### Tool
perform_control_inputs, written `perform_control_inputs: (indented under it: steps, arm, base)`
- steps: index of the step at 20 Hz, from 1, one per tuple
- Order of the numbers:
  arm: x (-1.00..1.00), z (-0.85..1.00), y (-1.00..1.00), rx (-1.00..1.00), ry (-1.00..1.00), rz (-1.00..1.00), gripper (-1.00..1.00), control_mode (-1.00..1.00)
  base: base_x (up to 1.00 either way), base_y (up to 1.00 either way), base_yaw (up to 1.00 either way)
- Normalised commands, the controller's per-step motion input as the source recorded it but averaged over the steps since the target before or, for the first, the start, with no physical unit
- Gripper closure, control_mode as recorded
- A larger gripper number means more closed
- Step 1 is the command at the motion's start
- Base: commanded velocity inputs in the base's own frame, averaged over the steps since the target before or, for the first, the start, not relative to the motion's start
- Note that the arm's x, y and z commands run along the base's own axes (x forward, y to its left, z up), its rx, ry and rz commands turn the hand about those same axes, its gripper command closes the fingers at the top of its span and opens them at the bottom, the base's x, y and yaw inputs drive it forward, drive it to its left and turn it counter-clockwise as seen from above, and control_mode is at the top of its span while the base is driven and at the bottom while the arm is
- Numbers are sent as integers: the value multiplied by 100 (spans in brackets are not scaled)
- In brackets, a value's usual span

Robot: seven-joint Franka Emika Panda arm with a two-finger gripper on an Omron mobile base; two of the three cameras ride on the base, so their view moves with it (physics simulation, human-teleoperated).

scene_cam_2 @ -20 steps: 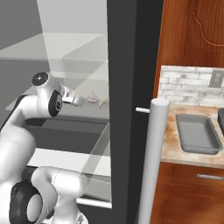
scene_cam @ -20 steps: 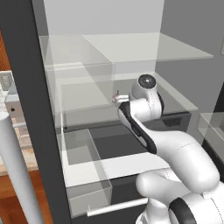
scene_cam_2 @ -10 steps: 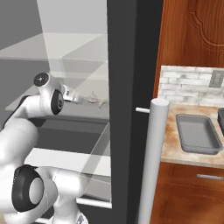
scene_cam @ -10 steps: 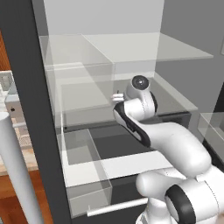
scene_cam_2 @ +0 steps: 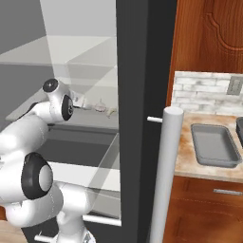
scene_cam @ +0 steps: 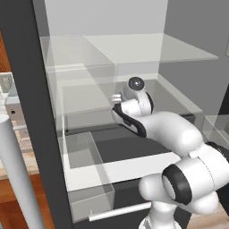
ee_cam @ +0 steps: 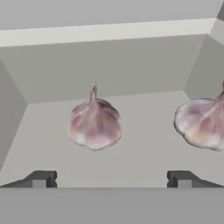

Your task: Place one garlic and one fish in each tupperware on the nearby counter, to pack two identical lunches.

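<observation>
Pinkish garlic (ee_cam: 94,123) ahead of open pincer (ee_cam: 111,179)

In your hand view, one garlic bulb (ee_cam: 94,124) sits ahead between the wide-set fingertips (ee_cam: 40,179), with a second garlic bulb (ee_cam: 202,123) to its right at the frame edge. From the right base view, you see both on a glass shelf (scene_cam_2: 66,116) just beyond the gripper (scene_cam_2: 84,101), while a tupperware tray (scene_cam_2: 215,144) lies on the counter (scene_cam_2: 185,163) far to the right.

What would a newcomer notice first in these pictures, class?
Two pinkish garlic bulbs, one centred ahead of the open gripper and one to its right, sit on a grey fridge shelf. Off to the right, a grey tupperware waits on the counter.
</observation>
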Motion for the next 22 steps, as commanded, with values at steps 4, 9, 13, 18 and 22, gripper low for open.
perform_control_inputs:
  steps: [4, 9, 13, 18, 22]
  arm:
    - [60, -9, 15, 0, 2, 0, -100, -100]
    - [49, -18, 8, 0, 2, 0, -100, -100]
    - [15, -21, 1, 0, 2, -1, -100, -100]
    - [15, -25, 0, 0, 1, -2, -100, -100]
    - [27, -37, 0, 0, 6, -2, -100, -100]
  base:
    - [0, 0, 0]
    - [0, 0, 0]
    - [0, 0, 0]
    - [0, 0, 0]
    - [0, 0, 0]
